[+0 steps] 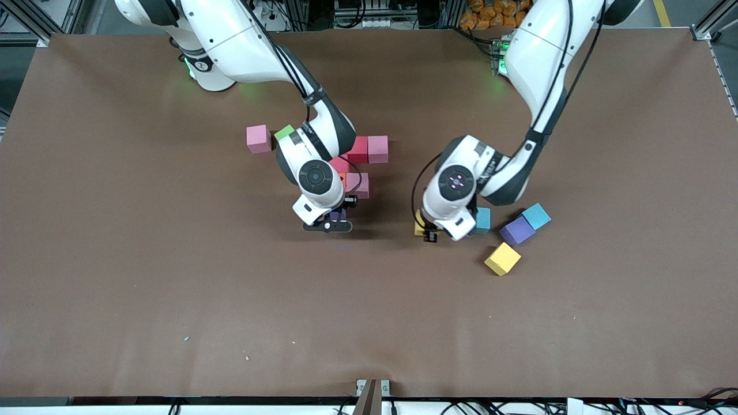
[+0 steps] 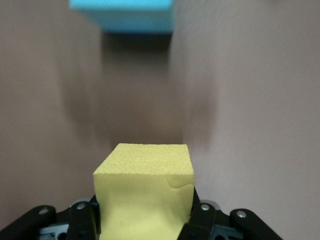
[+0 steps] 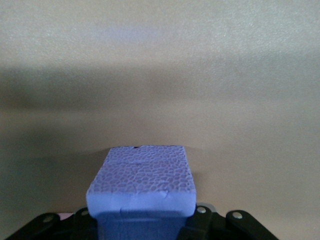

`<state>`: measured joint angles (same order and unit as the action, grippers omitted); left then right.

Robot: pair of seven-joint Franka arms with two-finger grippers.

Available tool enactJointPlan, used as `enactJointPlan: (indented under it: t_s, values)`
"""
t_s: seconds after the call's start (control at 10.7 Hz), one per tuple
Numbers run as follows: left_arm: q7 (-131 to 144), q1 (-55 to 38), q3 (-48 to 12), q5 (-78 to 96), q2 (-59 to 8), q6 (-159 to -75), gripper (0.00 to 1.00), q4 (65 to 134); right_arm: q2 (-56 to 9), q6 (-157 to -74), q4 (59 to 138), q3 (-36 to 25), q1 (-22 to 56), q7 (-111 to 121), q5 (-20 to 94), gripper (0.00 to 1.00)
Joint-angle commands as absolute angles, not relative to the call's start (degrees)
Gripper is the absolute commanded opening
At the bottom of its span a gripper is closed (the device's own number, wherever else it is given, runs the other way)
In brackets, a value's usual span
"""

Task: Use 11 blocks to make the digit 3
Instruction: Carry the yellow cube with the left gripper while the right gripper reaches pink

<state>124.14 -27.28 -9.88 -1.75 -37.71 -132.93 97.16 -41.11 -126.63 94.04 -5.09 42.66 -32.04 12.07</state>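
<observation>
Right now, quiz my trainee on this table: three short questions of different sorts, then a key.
1. True or false: the left gripper is shut on a yellow block.
2. Which colour is the block in the right gripper? A pink, B purple, C green.
3. Fill in: the loose yellow block lies ____ to the front camera than the purple block beside the cyan block.

Key: 1 true; 2 B, the held purple block; 3 nearer.
</observation>
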Motion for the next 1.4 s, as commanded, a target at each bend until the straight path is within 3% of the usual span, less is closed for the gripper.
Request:
enactJointPlan:
  t_s: [0.0, 0.28, 0.56, 0.75, 1.31]
  values:
    - [131.81, -30.48, -10.20, -2.64, -36.30, -132.45, 0.00, 97.82, -39.82, -126.12, 95.10, -5.36, 43.42, -33.14, 11.69, 1.00]
    - [137.01, -35.23, -10.02, -2.99, -36.56, -132.36, 0.00, 98.52, -35.35, -123.32, 94.75, -5.54, 41.32, -33.22, 11.78, 1.00]
    - [139.04, -36.39, -10.02, -2.99, -35.42, -132.36, 0.00, 100.37, -29.81, -117.18, 96.58, -5.45, 33.43, -29.03, 11.95, 1.00]
    - [139.31, -36.91, -10.11, -2.99, -35.68, -132.71, 0.00, 100.20, -24.55, -116.89, 104.63, -5.54, 29.02, -19.55, 11.95, 1.00]
    - [140.45, -38.41, -10.11, -2.99, -36.47, -135.87, 0.00, 100.11, -11.61, -117.25, 129.60, -5.54, 29.71, -13.21, 9.50, 1.00]
